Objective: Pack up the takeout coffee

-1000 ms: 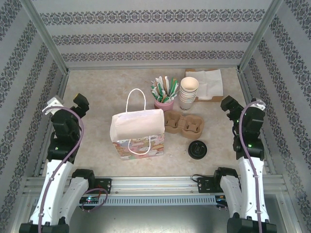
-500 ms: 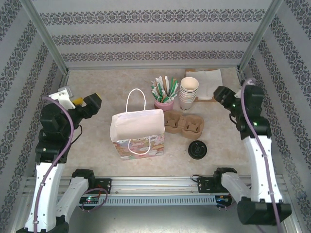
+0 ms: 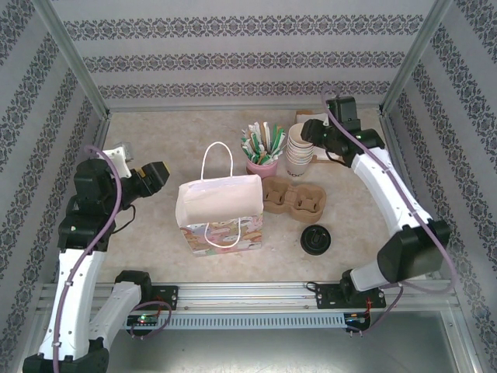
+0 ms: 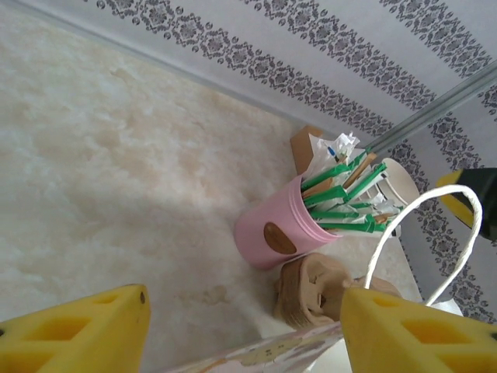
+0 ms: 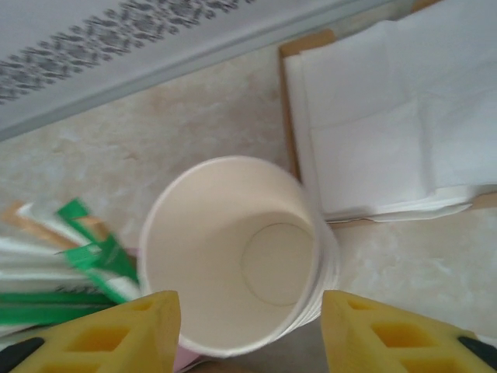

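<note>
**While the takeout coffee (image 3: 316, 239) stood alone on the counter (image 3: 155, 140): gripper positions**

As seen from the top external view, the takeout coffee stood on the counter with its black lid facing up. It was toward the near edge, just in front of the pulp carrier (image 3: 293, 198) and to the right of the paper bag (image 3: 220, 210). Nothing touched it, and both arms were well apart from it.

1. Left gripper (image 3: 153, 175): positioned to the left of the paper bag and pointing toward it. In the left wrist view its yellow fingers (image 4: 78, 330) were spread wide with nothing between them. Beyond them lay the pink holder (image 4: 272, 233) of green-wrapped sticks, the pulp carrier and one white handle loop of the bag.

2. Right gripper (image 3: 311, 132): extended to the far right part of the counter, above the stack of lidless cups (image 3: 302, 148). In the right wrist view its yellow fingers (image 5: 116, 334) were spread, one on each side of the top cup's open mouth. Whether they touched the cup wall could not be determined. The napkins (image 5: 380, 116) lay on a brown board just beside the stack.

The paper bag stood upright at mid-counter with one white handle raised and the other hanging down over its front. The pink holder stood behind it, next to the cup stack.
</note>
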Motion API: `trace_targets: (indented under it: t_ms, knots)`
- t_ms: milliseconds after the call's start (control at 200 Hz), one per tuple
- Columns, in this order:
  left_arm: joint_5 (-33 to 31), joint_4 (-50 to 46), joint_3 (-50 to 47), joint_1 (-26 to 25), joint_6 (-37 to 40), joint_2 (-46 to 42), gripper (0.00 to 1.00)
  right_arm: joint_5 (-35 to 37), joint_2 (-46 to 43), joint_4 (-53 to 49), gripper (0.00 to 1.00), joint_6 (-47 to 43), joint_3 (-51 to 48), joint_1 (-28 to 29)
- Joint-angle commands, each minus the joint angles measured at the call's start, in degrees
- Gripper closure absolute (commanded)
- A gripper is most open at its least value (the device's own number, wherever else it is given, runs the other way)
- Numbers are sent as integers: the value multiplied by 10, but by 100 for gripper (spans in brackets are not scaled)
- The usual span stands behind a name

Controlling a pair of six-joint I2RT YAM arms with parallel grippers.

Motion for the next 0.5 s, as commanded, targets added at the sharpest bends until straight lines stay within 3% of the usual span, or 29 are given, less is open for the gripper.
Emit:
trace_targets:
  t_ms: [0,145,230,495]
  knots:
    - [13,-47,25,6,29,-6,35,67,20,-16,52,16,22,0]
    - [23,-48,23,6,30,-7,35,78,38,-8,52,27,16,-3]
    - [30,-41,18,6,27,-7,40,69,49,-4,57,32,18,-3]
    - [42,-27,6,6,17,-5,41,68,59,5,64,43,23,-3]
